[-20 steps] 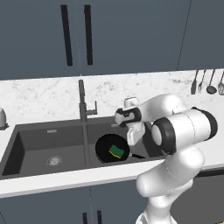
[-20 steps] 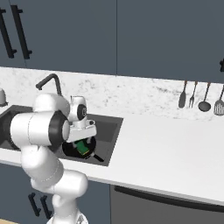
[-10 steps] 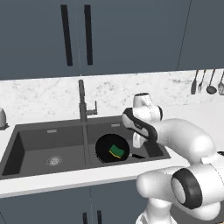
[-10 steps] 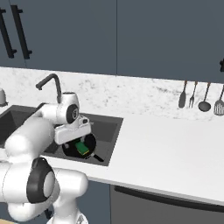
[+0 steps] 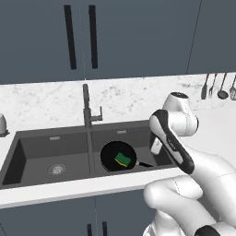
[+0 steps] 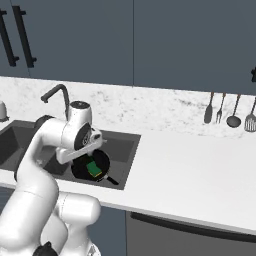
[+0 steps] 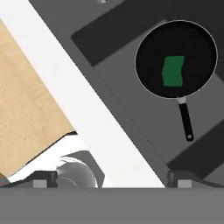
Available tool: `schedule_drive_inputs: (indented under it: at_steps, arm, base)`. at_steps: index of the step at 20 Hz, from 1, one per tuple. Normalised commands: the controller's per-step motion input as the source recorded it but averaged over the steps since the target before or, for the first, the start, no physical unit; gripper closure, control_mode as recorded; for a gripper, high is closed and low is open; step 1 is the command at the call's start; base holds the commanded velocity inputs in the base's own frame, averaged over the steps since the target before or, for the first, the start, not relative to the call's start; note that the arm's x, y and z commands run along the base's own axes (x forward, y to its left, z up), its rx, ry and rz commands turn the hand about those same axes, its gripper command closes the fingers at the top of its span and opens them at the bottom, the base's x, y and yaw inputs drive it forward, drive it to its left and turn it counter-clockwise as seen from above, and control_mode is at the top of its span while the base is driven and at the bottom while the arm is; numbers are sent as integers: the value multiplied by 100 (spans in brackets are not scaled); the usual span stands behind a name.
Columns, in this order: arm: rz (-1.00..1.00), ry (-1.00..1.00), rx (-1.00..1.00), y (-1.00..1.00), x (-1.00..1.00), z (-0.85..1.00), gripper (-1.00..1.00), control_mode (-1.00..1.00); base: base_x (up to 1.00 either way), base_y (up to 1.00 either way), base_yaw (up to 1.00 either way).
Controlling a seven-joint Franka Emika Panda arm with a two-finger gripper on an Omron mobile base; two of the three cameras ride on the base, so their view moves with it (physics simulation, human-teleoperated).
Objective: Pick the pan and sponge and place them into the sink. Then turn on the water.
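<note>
Now the double-basin sink (image 5: 27,152) holds the black frying pan (image 5: 110,154) in its right basin, the green-topped sponge (image 7: 173,71) lying inside the pan. No writing is legible. Gripper (image 7: 111,179) spread wide, holding nothing.

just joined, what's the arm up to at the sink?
The pan sits in the right basin of the sink with the sponge lying in it. The gripper hangs over the sink's front edge, jaws open and holding nothing. No water runs from the faucet yet, so turning it on is what's left.
</note>
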Motion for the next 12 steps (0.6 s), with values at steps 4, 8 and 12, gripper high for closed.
schedule_drive_inputs:
  at_steps: [4, 8, 12]
  arm:
    - [18, -32, 31, -2, -27, 36, -100, -100]
    - [15, -32, 39, -20, 0, 54, -100, -100]
    - [5, -30, 37, 0, -2, 30, -100, -100]
  base:
    - [0, 0, 0]
    - [0, 0, 0]
    - [0, 0, 0]
